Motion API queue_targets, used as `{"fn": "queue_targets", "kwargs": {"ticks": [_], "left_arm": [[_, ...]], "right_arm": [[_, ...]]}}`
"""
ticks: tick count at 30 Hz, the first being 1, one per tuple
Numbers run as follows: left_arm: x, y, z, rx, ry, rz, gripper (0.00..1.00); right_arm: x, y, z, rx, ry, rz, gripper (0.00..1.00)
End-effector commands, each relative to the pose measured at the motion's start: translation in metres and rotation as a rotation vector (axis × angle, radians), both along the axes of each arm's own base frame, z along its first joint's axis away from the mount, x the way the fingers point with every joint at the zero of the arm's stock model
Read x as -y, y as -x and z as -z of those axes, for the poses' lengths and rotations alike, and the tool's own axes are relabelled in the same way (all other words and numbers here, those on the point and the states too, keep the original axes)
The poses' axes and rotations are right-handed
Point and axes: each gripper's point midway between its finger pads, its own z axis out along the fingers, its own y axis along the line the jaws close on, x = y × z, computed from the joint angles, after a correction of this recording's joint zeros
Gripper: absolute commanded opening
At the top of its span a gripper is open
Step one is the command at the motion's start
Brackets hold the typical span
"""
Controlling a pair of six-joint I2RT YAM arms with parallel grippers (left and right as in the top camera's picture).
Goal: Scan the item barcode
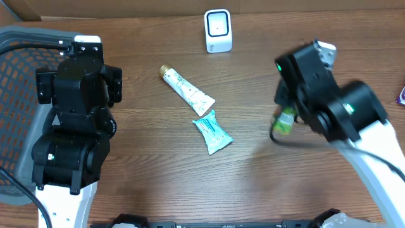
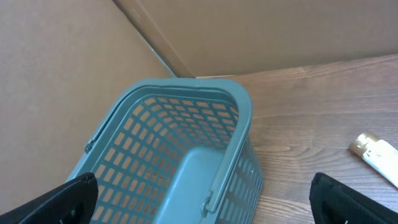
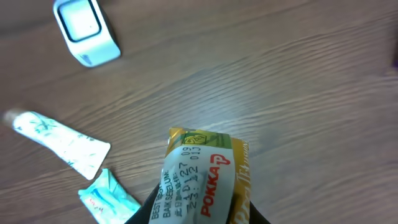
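The right gripper [image 3: 199, 213], clamped on the drink packet [image 3: 202, 177], would best turn its barcode squarely toward the scanner [image 3: 84, 31]

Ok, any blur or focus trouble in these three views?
Overhead: the right arm is smeared by motion, the left arm crisp. Right wrist: print on the Pokka pack reads clearly, the white scanner slightly soft. Left wrist: the basket sharp, no glare.

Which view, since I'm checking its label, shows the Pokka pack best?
Right wrist: the Pokka pack fills the foreground, with its print readable. Overhead shows only a small green-yellow corner, the rest hidden. Left wrist doesn't show it.
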Motion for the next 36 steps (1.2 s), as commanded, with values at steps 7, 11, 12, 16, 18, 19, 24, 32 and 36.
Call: {"fn": "queue_targets", "kwargs": {"ticks": [7, 11, 12, 16, 18, 19, 24, 32, 36], "left_arm": [[0.001, -0.001, 0.000, -0.004, -0.006, 0.005, 1.00], [0.001, -0.001, 0.000, -0.004, -0.006, 0.005, 0.99], [0.001, -0.001, 0.000, -0.005, -0.006, 0.005, 1.00], [0.001, -0.001, 0.000, -0.004, -0.006, 0.005, 1.00], [0.001, -0.001, 0.000, -0.005, -0.006, 0.005, 1.00], [0.001, -0.001, 0.000, -0.004, -0.006, 0.005, 1.00], [0.001, -0.001, 0.000, -0.004, -0.006, 0.005, 1.00], [0.001, -0.001, 0.000, -0.004, -0.006, 0.005, 1.00], [0.001, -0.001, 0.000, -0.004, -0.006, 0.005, 1.00]], "right_arm": [[0.039, 0.036, -0.036, 0.265, 0.000, 0.269, 0.11], [0.031, 0.026, -0.006, 0.293, 0.044, 0.288, 0.11], [0.028, 0.022, 0.003, 0.302, 0.048, 0.290, 0.11], [0.019, 0.003, 0.046, 0.368, 0.056, 0.320, 0.15], [0.015, -0.004, 0.061, 0.391, 0.041, 0.328, 0.18], [0.012, -0.008, 0.069, 0.398, 0.035, 0.329, 0.19], [-0.003, -0.026, 0.097, 0.402, 0.083, 0.263, 0.24], [-0.023, -0.051, 0.146, 0.327, 0.230, 0.177, 0.25], [-0.026, -0.055, 0.171, 0.282, 0.278, 0.166, 0.25]]}}
